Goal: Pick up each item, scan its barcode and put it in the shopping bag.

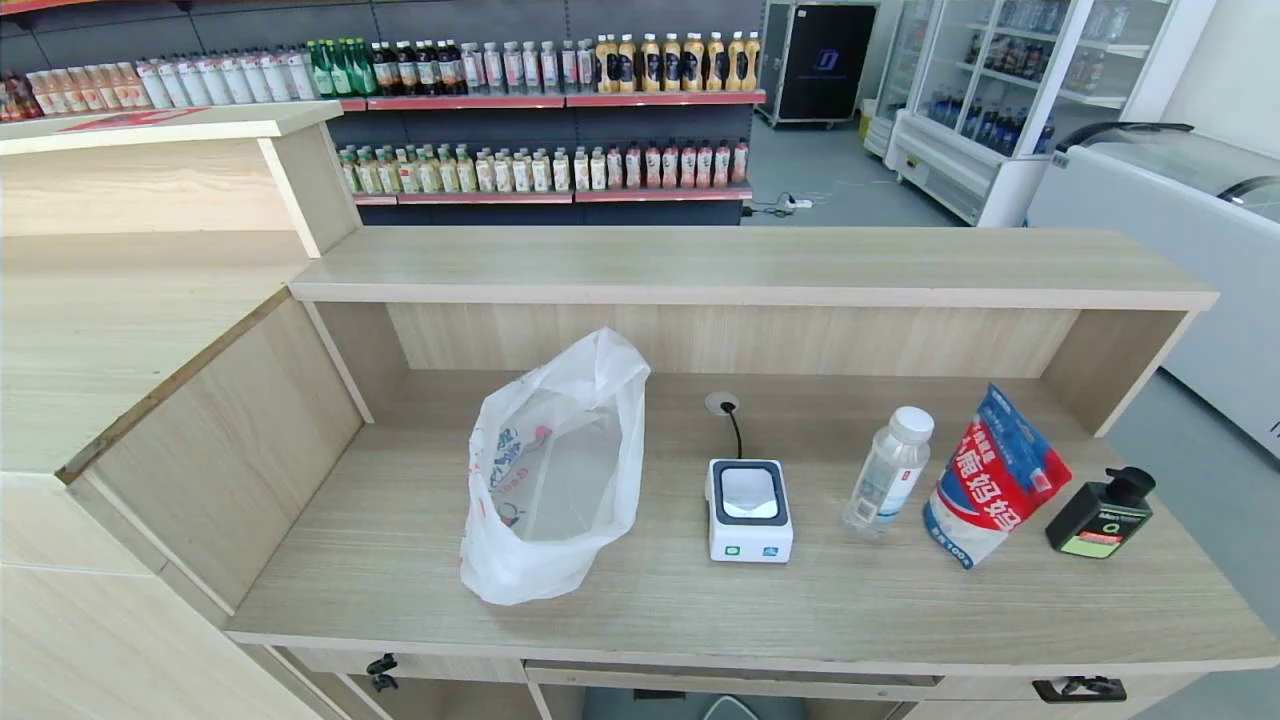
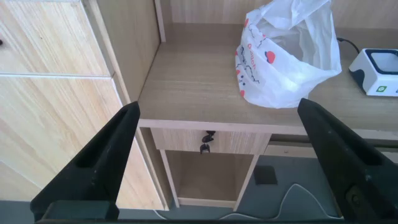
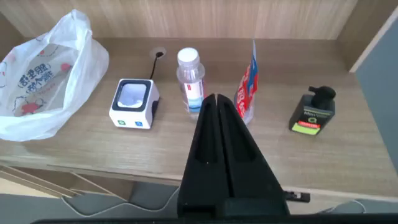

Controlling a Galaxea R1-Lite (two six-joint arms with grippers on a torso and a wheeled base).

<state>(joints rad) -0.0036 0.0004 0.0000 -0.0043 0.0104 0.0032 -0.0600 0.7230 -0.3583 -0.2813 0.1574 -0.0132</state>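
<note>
Take the clear plastic white-capped bottle point(image 1: 888, 470) around its middle; it looks smooth and tippy. Your right gripper point(image 3: 216, 101) is pressed together, left gripper point(image 2: 219, 112) spread wide.

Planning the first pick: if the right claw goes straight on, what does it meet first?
Probably the pouch, though the shut right claw aims at the gap between it and the water bottle; depth unclear.

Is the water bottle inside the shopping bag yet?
No, the water bottle stands on the counter beside the barcode scanner, outside the shopping bag.
</note>
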